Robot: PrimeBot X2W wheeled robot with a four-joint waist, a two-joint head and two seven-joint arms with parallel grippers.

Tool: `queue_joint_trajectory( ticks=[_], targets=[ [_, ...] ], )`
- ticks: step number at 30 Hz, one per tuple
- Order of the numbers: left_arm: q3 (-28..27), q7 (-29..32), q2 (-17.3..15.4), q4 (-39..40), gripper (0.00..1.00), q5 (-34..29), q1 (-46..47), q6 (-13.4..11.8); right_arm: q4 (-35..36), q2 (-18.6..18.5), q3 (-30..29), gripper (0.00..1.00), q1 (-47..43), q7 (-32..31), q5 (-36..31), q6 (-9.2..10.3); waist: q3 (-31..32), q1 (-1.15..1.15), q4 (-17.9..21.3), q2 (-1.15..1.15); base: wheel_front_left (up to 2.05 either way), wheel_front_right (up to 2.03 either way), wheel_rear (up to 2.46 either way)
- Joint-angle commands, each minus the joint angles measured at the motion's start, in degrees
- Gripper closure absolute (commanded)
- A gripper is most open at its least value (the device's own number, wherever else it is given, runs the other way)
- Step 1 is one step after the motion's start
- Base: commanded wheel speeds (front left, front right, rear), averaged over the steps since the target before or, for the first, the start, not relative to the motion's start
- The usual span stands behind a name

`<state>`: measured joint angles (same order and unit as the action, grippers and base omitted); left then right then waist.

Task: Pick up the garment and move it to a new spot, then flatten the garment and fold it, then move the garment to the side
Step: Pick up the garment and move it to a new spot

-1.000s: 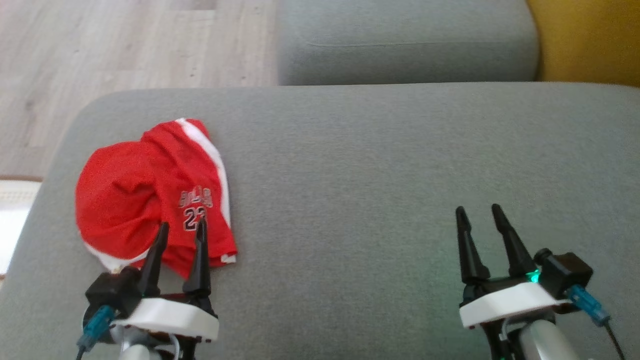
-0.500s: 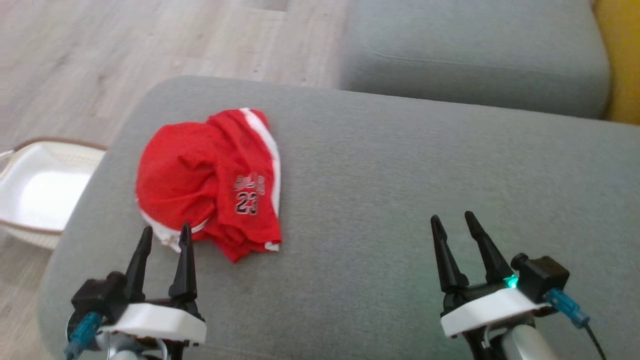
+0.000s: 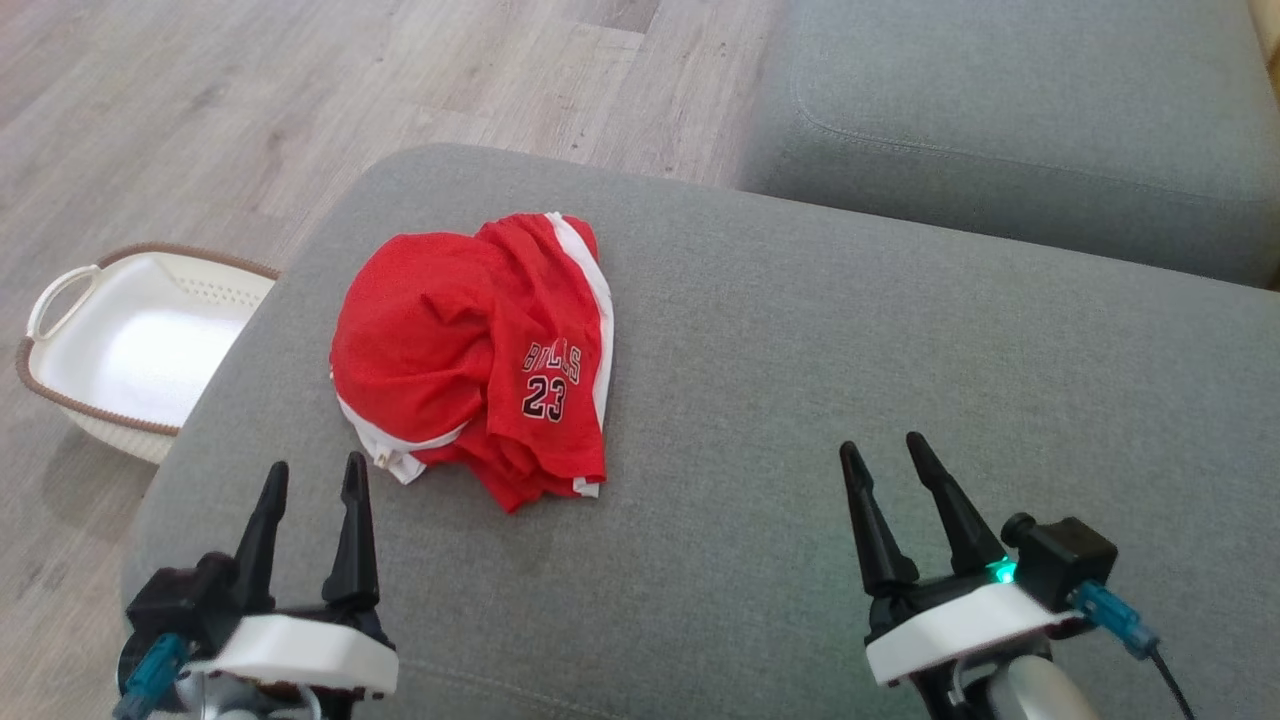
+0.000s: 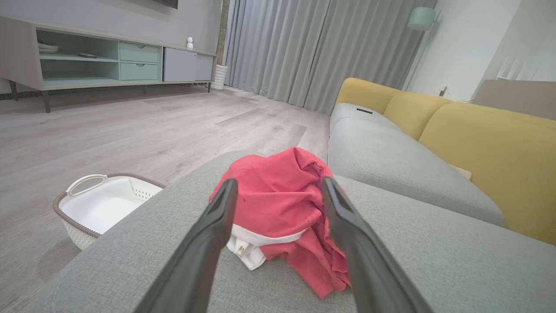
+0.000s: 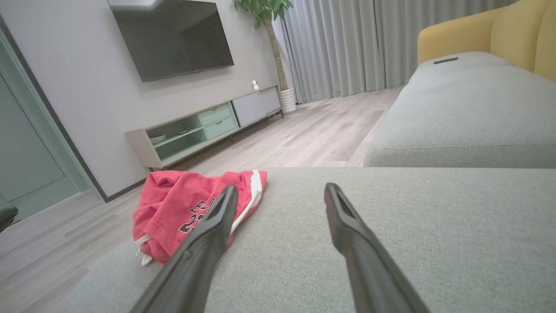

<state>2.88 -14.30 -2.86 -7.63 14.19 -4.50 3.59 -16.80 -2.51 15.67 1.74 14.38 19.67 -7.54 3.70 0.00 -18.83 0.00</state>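
Head view: the red garment point(image 3: 470, 360) lies crumpled on the grey sofa cushion point(image 3: 800, 400). Its long axis runs near to far, with the white side stripe along its right edge and the "23" reading upright. Pale wood floor point(image 3: 250, 100) surrounds the cushion, and a white basket point(image 3: 60, 380) stands just beside its left end. The wrist views add grey curtains point(image 4: 304, 52), a low cabinet point(image 4: 108, 61) and yellow backrests point(image 4: 478, 148). The garment rests just ahead of the left gripper point(image 3: 315, 462) and slightly to its right, not touching it — jaws apart, empty. The right gripper point(image 3: 882, 442), equally spread and empty, hovers well apart to the right.
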Motion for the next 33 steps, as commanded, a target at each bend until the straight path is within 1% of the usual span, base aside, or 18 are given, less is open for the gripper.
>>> queue_joint_trajectory(
  ticks=[1, 5, 7, 12, 15, 18, 21, 26, 29, 33],
  targets=[
    [-2.07, -0.70, -0.02, 2.12, 0.00, -0.53, 2.44, 0.36, 1.65, -0.37, 1.45, 0.00, 2.00, 0.62, 0.39, 0.05, -0.10, 0.00, 0.09, 0.00, 0.00, 0.00, 0.00],
    [-2.43, -0.70, -0.02, 2.41, 0.00, -0.69, 2.47, 0.28, 1.63, -0.37, 1.85, 0.00, 2.14, 0.62, 0.44, 0.05, -0.49, 0.00, 0.64, 0.00, 0.00, 0.00, 0.00],
    [-2.83, -0.70, -0.02, 2.56, 0.00, -0.92, 2.78, 0.36, 1.62, -0.37, 1.55, 0.00, 2.41, 0.62, 0.08, 0.05, -1.32, 0.00, 1.72, 0.00, 0.00, 0.00, 0.00],
    [-2.48, -0.70, -0.31, 2.06, 0.00, -4.12, 5.44, 1.78, 2.08, -0.37, -0.21, 0.00, 3.28, 0.62, -1.18, 0.05, -4.25, 0.00, 4.38, 0.00, 0.00, 0.00, 0.00],
    [-0.40, -0.70, -1.75, -0.30, 0.00, -6.31, 9.36, 2.70, 2.92, -0.37, -1.92, 0.00, 4.51, 0.62, -2.35, 0.05, -6.99, 0.00, 6.27, 0.00, 0.00, 0.00, 0.00],
    [2.80, -0.33, -3.87, -5.29, 0.00, -8.14, 14.99, 3.29, 3.74, -0.37, -3.74, 0.00, 5.88, 0.62, -3.21, 0.05, -9.70, 0.00, 8.32, 0.00, 0.00, 0.00, 0.00],
    [6.35, 2.95, -6.40, -10.28, 0.00, -9.42, 21.76, 3.66, 4.51, -0.37, -4.97, 0.00, 7.23, 0.62, -3.65, 0.05, -12.40, 0.00, 10.61, 0.00, 0.00, 0.00, 0.00],
    [10.36, 11.89, -9.94, -18.46, 0.00, -9.44, 31.89, 3.85, 5.48, -0.37, -6.01, 0.00, 8.94, 0.62, -3.79, 0.05, -16.00, 0.00, 13.93, 0.00, 0.00, 0.00, 0.00],
    [12.65, 16.27, -12.14, -22.83, 0.00, -8.91, 36.54, 3.87, 5.80, -0.37, -5.98, 0.00, 9.67, 0.62, -3.46, 0.05, -17.61, 0.00, 15.60, 0.00, 0.00, 0.00, 0.00],
    [13.84, 21.43, -14.60, -28.62, 0.00, -8.28, 40.59, 3.88, 5.98, -0.37, -5.42, 0.00, 10.46, 0.62, -2.81, 0.05, -19.11, 0.00, 17.44, 0.00, 0.00, 0.00, 0.00]
  ],
)
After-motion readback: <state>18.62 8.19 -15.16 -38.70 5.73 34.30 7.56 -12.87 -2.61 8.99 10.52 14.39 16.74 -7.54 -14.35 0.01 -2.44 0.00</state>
